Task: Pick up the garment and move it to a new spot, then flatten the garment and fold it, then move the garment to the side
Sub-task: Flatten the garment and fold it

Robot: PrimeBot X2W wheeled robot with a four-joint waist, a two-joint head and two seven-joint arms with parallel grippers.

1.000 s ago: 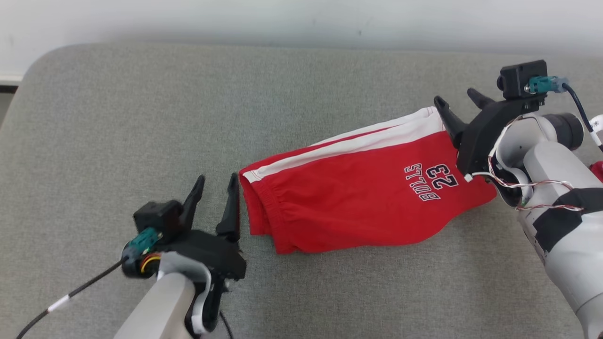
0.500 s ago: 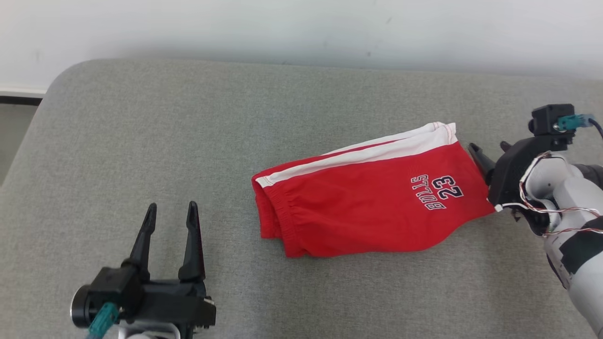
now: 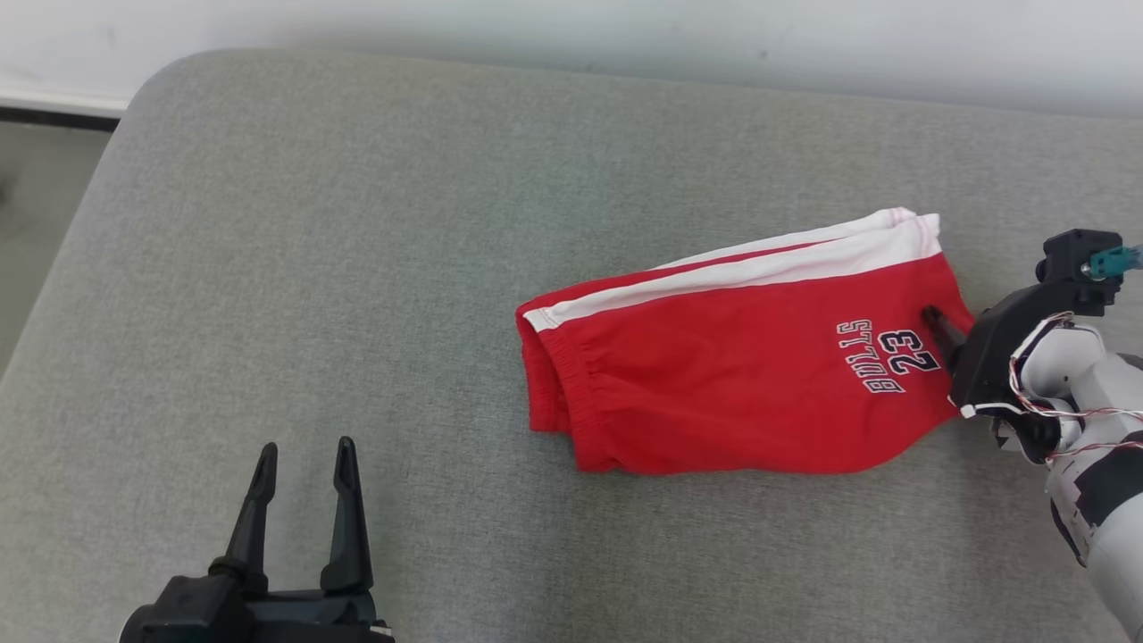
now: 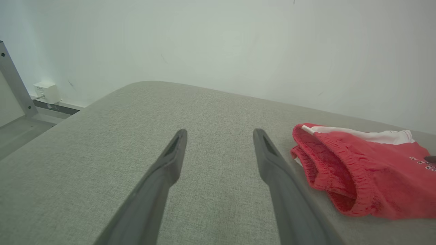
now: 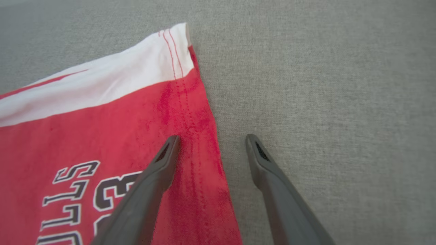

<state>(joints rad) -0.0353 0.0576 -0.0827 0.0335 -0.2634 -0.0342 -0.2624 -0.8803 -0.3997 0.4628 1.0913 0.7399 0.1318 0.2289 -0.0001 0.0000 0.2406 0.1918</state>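
The garment (image 3: 741, 375), red shorts with a white side stripe and a "BULLS 23" print, lies folded flat at the centre right of the head view on the grey padded surface (image 3: 357, 223). Its waistband end is toward the frame's left and its leg hem toward the right.

Change against a second ago: the whole head picture has shifted, so the camera has moved; the shorts keep the same lay. My left gripper (image 3: 305, 445), which was then just beside the waistband, is now at the lower left of the frame, well apart from the cloth. My right gripper (image 3: 946, 326) has dropped from the white-striped corner of the hem to the hem's middle, near the print. Both have stayed spread with nothing between the fingers.

Left wrist view: left gripper (image 4: 220, 131), fingers apart over bare fabric surface. The garment (image 4: 357, 177) sits at the right of that frame, and its gathered elastic waistband shows doubled over. Beyond are a pale wall (image 4: 218, 41), a small white box (image 4: 44, 92) at its foot and a grey metal strut (image 4: 13, 81) at the far left.

Right wrist view: right gripper (image 5: 212, 137) straddles the stitched hem of the garment (image 5: 85, 129), one finger over red cloth and the other over grey surface. I cannot tell whether either touches.
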